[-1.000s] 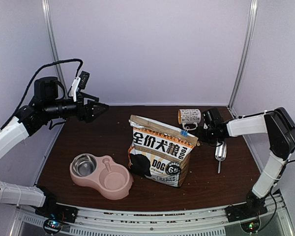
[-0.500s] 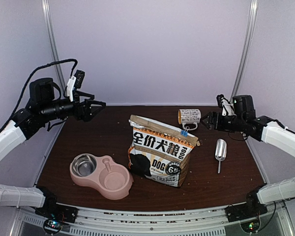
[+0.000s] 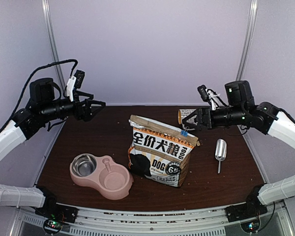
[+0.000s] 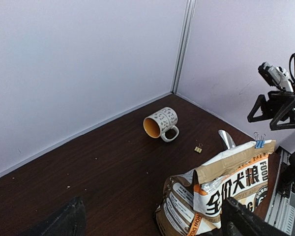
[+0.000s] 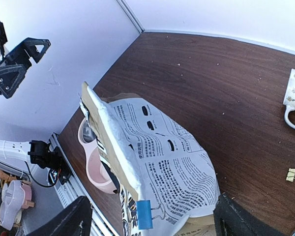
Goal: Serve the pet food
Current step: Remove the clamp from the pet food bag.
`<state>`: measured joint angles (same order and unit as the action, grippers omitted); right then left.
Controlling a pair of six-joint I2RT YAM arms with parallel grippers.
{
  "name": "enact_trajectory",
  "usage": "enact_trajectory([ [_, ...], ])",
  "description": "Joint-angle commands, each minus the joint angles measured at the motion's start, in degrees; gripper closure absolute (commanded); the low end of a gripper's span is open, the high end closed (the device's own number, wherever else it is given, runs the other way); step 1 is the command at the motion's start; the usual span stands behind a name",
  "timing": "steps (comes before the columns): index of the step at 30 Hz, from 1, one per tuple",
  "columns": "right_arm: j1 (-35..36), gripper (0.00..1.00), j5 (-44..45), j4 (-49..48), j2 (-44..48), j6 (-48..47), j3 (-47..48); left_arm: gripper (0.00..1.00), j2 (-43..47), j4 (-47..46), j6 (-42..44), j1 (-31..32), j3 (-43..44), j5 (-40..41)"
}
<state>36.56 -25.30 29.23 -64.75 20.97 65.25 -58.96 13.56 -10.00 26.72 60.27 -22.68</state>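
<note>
The kraft-brown dog-food bag (image 3: 160, 155) stands upright mid-table, its folded top held by a blue binder clip (image 3: 185, 132) at the right corner. The pet food itself is hidden inside it. My right gripper (image 3: 188, 121) hovers open just right of and behind the bag's top; its wrist view looks down on the bag (image 5: 162, 162) and the clip (image 5: 145, 215) between the spread fingers. My left gripper (image 3: 96, 106) hangs open and empty, high over the table's back left, well away from the bag (image 4: 221, 191). The pink double bowl (image 3: 108, 182) sits front left.
A silver scoop (image 3: 220, 150) lies right of the bag. A patterned mug (image 4: 161, 123) lies on its side at the back, with a small gold binder clip (image 4: 198, 148) on the table near it. White walls close in the back and sides.
The right arm has risen from low beside the scoop and swung up, its jaws spreading wider, to hover by the bag's clipped corner. The left arm shifted back slightly, then held still.
</note>
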Motion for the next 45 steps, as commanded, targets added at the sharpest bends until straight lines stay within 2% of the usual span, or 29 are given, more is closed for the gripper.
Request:
enact_trajectory([
  [1,1.3,0.14,0.2,4.3,-3.3,-1.0,2.5,0.02,0.0,-2.0,1.0,-0.1,-0.3,0.7],
  [8,3.6,0.19,-3.3,4.4,-4.3,-1.5,3.6,0.02,0.1,-1.9,0.8,-0.1,-0.2,0.3],
  [23,3.8,0.55,-2.1,4.7,-5.1,-0.2,4.9,0.02,0.1,-2.2,0.4,0.0,-0.1,-0.5],
  [33,3.8,0.62,-1.6,5.2,-5.1,0.0,4.4,0.02,0.0,-2.1,0.3,-0.1,-0.1,-0.6],
  [41,3.8,0.78,0.6,4.7,-4.4,0.4,5.4,0.02,-0.1,-2.1,0.3,0.0,-0.2,-0.7],
  [45,3.8,0.80,1.9,4.8,-4.0,0.1,5.4,0.02,0.0,-2.1,0.4,-0.1,-0.2,-0.6],
])
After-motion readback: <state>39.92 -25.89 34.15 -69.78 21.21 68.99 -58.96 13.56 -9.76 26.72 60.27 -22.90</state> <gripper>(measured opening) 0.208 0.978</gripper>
